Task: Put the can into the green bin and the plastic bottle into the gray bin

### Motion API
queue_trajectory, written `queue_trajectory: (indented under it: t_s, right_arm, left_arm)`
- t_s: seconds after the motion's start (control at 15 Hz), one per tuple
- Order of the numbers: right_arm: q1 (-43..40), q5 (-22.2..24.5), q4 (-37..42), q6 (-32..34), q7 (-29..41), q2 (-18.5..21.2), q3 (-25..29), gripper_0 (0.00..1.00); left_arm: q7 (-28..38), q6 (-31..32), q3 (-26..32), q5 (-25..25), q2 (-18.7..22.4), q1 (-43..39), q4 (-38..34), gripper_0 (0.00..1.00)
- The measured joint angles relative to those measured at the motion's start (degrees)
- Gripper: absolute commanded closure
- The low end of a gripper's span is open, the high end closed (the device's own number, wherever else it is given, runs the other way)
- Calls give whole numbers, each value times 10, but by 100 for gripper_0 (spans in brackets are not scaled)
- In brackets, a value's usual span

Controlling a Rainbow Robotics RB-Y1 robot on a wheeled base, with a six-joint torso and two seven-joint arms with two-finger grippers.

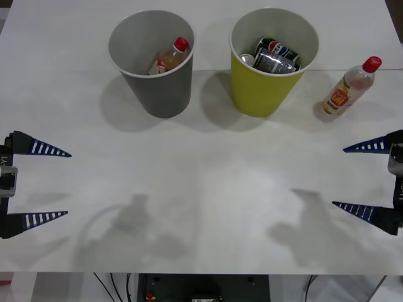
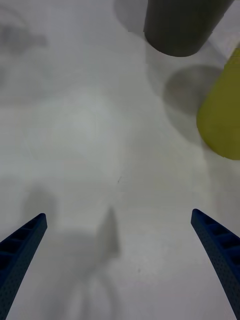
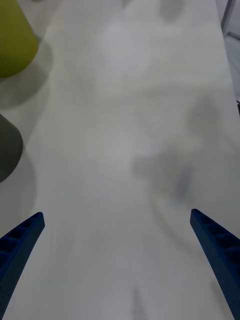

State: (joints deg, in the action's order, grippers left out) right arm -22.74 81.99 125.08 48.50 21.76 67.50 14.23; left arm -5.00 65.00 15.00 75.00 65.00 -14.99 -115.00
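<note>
Two bins: gray bin (image 1: 153,63), green bin (image 1: 269,69). Two bottles: plastic bottle (image 1: 350,87), amber bottle (image 1: 170,58). Cans (image 1: 277,56): two.

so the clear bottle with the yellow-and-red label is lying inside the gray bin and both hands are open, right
Not quite. In the front view the plastic bottle stands on the table beside the green bin, not in the gray bin. The left hand and right hand are open, as you said.

A robot test bench in a lab-like room is suggested: a plain white table (image 1: 201,207) is set out as a bare work surface, and cables (image 1: 107,284) with a dark equipment box (image 1: 201,287) are seen beneath its near edge.
</note>
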Motion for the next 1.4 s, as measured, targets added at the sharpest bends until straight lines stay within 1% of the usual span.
queue_trajectory:
  t_s: [0.2,0.27,0.33,0.47,0.6,0.73,0.8,0.93,1.07,1.2,1.33,1.4]
  right_arm:
    - [-49,65,36,-84,115,2,-3,0]
    - [-63,84,41,-116,152,3,-11,0]
    - [-76,99,41,-168,194,9,-31,0]
    - [-96,107,31,-309,264,37,-101,0]
    - [-95,102,9,-443,301,66,-179,0]
    - [-80,93,-19,-522,307,74,-233,0]
    - [-72,84,-34,-552,308,74,-254,0]
    - [-49,48,-55,-627,307,75,-307,0]
    - [-11,-8,-63,-731,304,82,-388,0]
    - [42,-60,-63,-818,297,84,-467,0]
    - [117,-110,-76,-881,289,79,-546,0]
    - [146,-124,-91,-894,285,72,-569,0]
  left_arm:
    - [0,0,0,0,0,0,0,0]
    - [0,0,0,0,0,0,0,0]
    - [0,0,0,0,0,0,0,0]
    - [0,0,0,0,0,0,0,0]
    - [0,0,0,0,0,0,0,0]
    - [0,0,0,0,0,0,0,0]
    - [0,0,0,0,0,0,0,0]
    - [0,0,0,0,0,0,0,0]
    - [0,0,0,0,0,0,0,0]
    - [0,0,0,0,0,0,0,0]
    - [0,0,0,0,0,0,0,0]
    - [0,0,0,0,0,0,0,0]
